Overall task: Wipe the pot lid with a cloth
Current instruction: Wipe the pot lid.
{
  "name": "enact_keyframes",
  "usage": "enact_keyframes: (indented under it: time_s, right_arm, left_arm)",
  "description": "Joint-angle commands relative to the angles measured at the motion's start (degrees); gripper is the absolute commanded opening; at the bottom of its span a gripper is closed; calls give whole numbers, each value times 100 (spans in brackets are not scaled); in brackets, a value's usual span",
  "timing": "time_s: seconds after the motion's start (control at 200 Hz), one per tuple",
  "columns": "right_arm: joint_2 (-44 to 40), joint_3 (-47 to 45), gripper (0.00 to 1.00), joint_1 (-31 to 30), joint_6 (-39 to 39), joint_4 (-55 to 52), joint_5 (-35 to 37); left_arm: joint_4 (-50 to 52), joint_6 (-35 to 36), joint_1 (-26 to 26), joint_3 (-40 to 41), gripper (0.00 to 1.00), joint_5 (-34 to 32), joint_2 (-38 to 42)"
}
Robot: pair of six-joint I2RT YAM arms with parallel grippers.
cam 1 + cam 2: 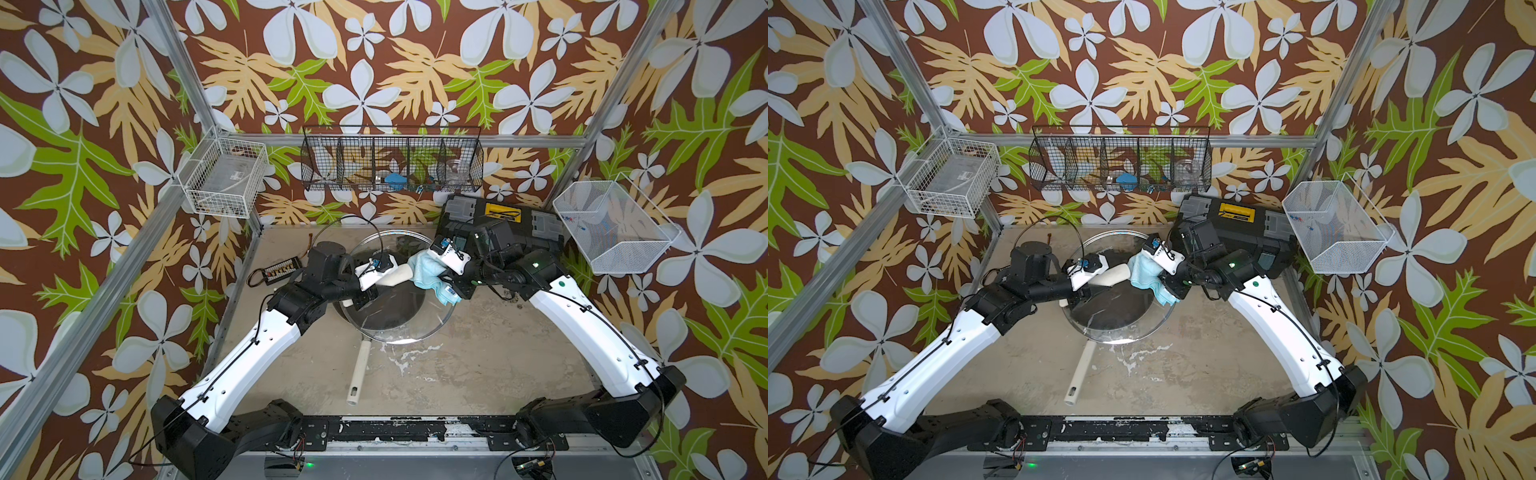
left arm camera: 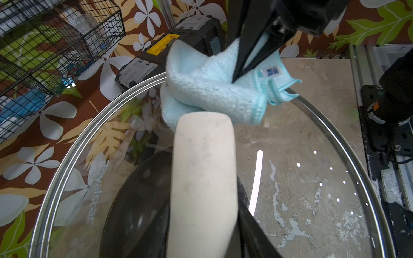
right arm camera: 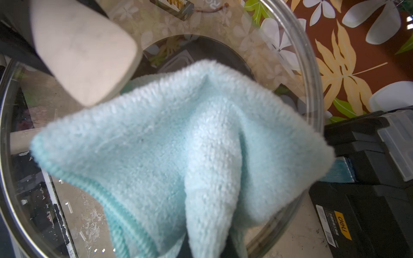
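The left gripper [image 1: 379,283] is found clamped on the handle [image 2: 202,178] of the lid [image 2: 301,160], which is held tilted over the pan [image 1: 359,372] at the centre of the table [image 1: 498,365]. The right gripper [image 2: 237,74] is pinched shut on the cloth [image 3: 178,145], which is pressed on the lid's right side, just beside the handle's end. Counted: one lid, one cloth, one pan, two grippers.

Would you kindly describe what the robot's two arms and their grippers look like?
Both the left arm and right arm have curved white shells between bulky black joints, with a thin black cable clipped along each. The right shell bears a small green dot. The left gripper and right gripper have white housings with blue details and black tapering fingers.
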State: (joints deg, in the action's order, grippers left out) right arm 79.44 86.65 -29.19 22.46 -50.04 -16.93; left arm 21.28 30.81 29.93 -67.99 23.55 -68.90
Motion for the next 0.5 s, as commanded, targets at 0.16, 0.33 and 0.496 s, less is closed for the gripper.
enact_keyframes:
  time_s: [0.16, 0.33, 0.496]
  right_arm:
    - [-452, -676, 0, 18, -392, 440, -44]
    - [-644, -1083, 0, 225, -742, 825, 36]
    - [-787, -1513, 0, 601, -1288, 1241, 158]
  left_arm:
    - [-1935, -1256, -14, -5, 0, -942, -274]
    - [-2319, -2164, -14, 180, 0, -1606, -459]
    - [-2370, -2909, -5, 244, 0, -2187, -669]
